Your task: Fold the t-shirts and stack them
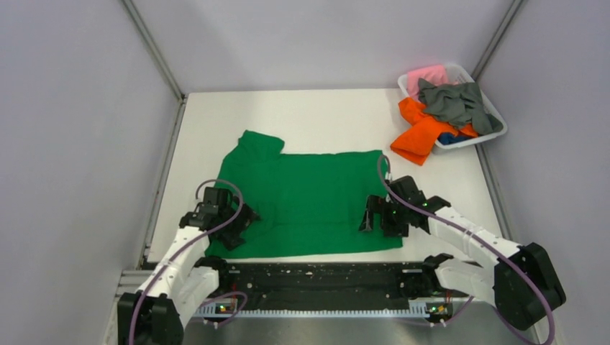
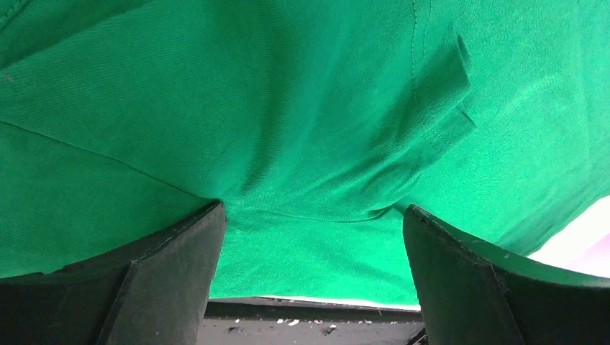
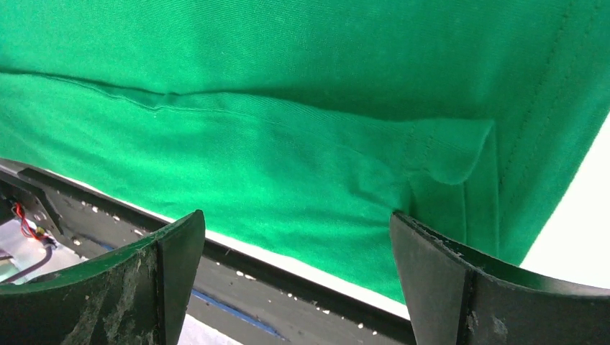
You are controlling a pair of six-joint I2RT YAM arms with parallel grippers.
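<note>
The bright green t-shirt (image 1: 309, 201) lies spread flat on the white table, one sleeve sticking out at the far left. My left gripper (image 1: 243, 219) is open over the shirt's near left part; the green cloth (image 2: 309, 144) fills its wrist view between the wide-apart fingers (image 2: 173, 266). My right gripper (image 1: 370, 215) is open over the shirt's near right edge, with green cloth (image 3: 288, 129) and a small fold seen between its fingers (image 3: 431, 273). The orange t-shirt (image 1: 421, 133), dark grey t-shirt (image 1: 457, 104), pink t-shirt (image 1: 426, 75) and a bit of blue t-shirt (image 1: 447, 138) lie in the basket.
The white plastic basket (image 1: 496, 118) stands at the far right corner, with the orange shirt hanging over its front rim. Grey walls enclose the table on three sides. The black base rail (image 1: 316, 277) runs along the near edge.
</note>
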